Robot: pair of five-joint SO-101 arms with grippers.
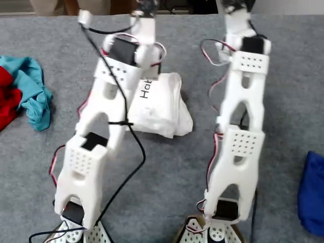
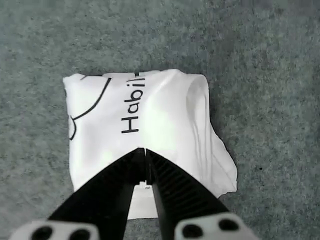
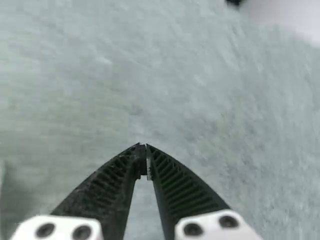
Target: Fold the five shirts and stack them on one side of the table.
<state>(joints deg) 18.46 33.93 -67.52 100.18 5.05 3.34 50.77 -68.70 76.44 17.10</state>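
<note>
Grey table (image 1: 283, 76); folded white shirt (image 2: 160, 115)

— Any text on screen?
— I've got black lettering (image 2: 132, 107) on the top face of the folded white shirt (image 2: 170, 140), cut off at the fold. From my high view, the same lettering (image 1: 146, 89), partly hidden by an arm.

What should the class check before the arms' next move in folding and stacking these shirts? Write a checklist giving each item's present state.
1. White shirt folded: ok, a compact bundle between the arms.
2. Left gripper free: ok, shut above the white shirt, no cloth visibly pinched.
3. Right gripper free: ok, shut over bare table.
4. Teal shirt and red shirt folded: not ok, crumpled at one edge.
5. Blue shirt folded: cannot tell, cut off at the opposite edge.
</note>
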